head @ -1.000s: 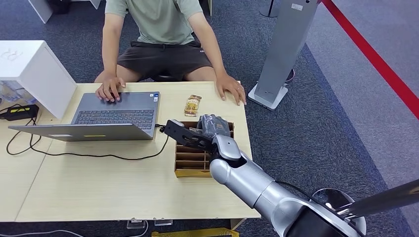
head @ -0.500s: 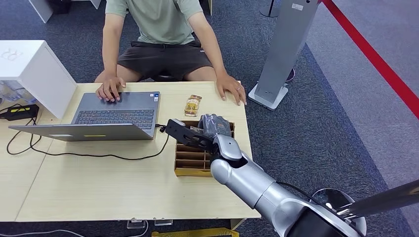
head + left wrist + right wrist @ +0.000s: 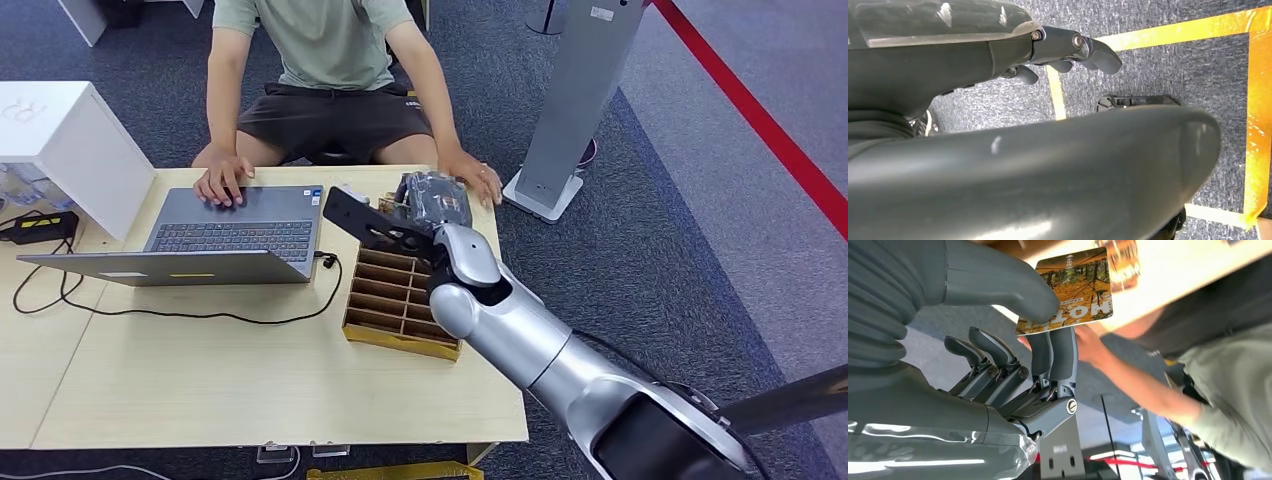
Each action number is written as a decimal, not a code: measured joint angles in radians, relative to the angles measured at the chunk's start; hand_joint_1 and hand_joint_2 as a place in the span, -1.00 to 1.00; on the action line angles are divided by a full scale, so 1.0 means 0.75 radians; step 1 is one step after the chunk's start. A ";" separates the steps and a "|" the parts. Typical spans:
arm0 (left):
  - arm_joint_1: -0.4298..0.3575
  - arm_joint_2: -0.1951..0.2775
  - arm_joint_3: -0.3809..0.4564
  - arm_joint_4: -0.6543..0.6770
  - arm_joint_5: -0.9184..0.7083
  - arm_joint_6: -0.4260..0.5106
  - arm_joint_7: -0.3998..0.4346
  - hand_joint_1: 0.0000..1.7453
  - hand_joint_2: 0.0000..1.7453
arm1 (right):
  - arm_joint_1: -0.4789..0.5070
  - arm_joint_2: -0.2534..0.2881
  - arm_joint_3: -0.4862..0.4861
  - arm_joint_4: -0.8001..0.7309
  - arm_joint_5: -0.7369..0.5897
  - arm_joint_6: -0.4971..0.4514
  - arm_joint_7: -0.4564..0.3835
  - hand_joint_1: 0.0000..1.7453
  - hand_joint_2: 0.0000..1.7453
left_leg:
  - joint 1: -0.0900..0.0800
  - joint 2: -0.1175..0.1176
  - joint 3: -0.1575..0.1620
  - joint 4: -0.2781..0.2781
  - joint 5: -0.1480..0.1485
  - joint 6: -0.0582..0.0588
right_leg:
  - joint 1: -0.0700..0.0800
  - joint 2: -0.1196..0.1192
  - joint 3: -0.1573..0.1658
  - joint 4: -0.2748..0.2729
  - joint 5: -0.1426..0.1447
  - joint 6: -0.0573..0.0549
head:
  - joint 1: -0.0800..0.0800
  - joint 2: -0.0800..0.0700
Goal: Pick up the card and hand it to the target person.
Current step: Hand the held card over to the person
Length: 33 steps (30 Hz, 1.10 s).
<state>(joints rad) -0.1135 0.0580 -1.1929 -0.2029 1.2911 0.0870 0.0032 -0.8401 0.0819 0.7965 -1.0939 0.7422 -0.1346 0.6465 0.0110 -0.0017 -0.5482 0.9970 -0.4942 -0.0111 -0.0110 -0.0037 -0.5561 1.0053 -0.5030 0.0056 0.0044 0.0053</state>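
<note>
card (image 3: 1068, 290) pinched in right robot hand (image 3: 1013, 340), thumb above, fingers beneath

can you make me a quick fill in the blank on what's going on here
1. The right hand pinches a ____ between thumb and fingers.
2. The person rests one hand on the ____.
3. The divided wooden box sits on the ____.
4. The left hand hangs over a ____ floor marked with yellow tape.

Missing words: card; laptop; table; carpeted
</note>
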 joint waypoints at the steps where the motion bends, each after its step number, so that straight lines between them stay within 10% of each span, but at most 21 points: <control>1: 0.000 0.000 0.000 0.000 -0.001 0.000 -0.001 -1.00 -1.00 | -0.016 -0.003 -0.001 -0.003 -0.004 0.003 -0.001 1.00 1.00 | 0.000 0.000 0.000 0.000 0.000 0.000 | 0.000 0.000 0.000 0.000 0.000 0.000 | 0.000 0.000; 13: -0.022 -0.001 -0.004 0.000 -0.024 -0.004 -0.001 -1.00 -1.00 | -0.201 0.062 0.012 0.404 -0.042 -0.117 -0.263 1.00 1.00 | 0.000 -0.001 -0.001 0.000 0.000 0.000 | 0.000 -0.001 0.000 0.000 0.000 0.000 | -0.003 0.000; 33: -0.019 -0.008 -0.025 0.000 -0.023 -0.004 0.019 -1.00 -1.00 | -0.240 0.122 0.031 0.764 -0.017 -0.182 -0.312 1.00 1.00 | 0.000 0.000 -0.002 0.000 0.000 0.000 | 0.000 -0.001 -0.001 0.000 0.000 0.000 | -0.001 0.000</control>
<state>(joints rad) -0.1276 0.0521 -1.2118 -0.2029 1.2737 0.0839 0.0172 -1.0204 0.1732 0.8198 -0.5212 0.7296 -0.2712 0.4128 0.0110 -0.0020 -0.5494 0.9970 -0.4942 -0.0111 -0.0110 -0.0041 -0.5567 1.0053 -0.5030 0.0055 0.0038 0.0053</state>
